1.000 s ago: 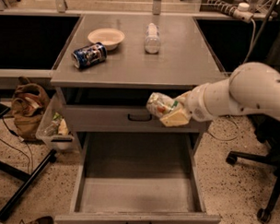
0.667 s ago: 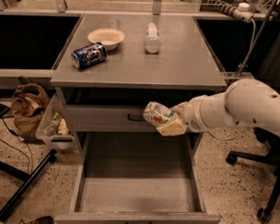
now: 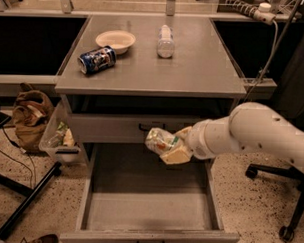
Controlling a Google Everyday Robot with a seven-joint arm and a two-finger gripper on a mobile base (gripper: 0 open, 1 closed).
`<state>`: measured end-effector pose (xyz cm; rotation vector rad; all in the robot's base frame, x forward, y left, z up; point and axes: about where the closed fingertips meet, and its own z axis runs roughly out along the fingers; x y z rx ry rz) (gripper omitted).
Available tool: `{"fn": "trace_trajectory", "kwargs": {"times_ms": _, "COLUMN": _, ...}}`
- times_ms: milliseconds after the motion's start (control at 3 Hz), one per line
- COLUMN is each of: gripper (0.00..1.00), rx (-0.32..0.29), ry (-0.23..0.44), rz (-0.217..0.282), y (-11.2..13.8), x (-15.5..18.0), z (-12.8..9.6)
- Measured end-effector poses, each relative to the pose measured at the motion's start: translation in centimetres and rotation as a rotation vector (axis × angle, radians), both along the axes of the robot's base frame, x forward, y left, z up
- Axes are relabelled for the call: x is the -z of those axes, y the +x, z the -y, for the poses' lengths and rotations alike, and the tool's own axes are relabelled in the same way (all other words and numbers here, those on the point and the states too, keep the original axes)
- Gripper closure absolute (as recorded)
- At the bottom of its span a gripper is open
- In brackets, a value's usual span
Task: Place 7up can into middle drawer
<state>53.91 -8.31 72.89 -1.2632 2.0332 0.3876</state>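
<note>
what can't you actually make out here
Camera view:
- 7up can label: partly covered by the pincer gripping it above the middle drawer.
- Middle drawer's back: behind can and pincer.
- Arm beyond elbow: cut off at right edge.
- Blue can print: too small.

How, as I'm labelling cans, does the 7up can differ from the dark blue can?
The 7up can is pale silver-white with green; the dark blue can is dark with pale print. The 7up can is gripped in the hand above the open middle drawer; the dark blue can lies sideways on the cabinet top. Both are small drink cans.
</note>
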Motion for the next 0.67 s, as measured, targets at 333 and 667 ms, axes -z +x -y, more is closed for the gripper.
{"fn": "trace_trajectory", "kwargs": {"times_ms": 333, "gripper": 1.00, "rx": -0.044, "ry": 0.018, "rz": -0.073, "y": -2.1, "x": 5.1, "z": -2.4}}
{"fn": "trace_trajectory", "kwargs": {"times_ms": 667, "gripper": 1.00, "rx": -0.110, "ry": 0.066, "rz": -0.097, "y": -2.3, "x": 8.3, "z": -6.3}}
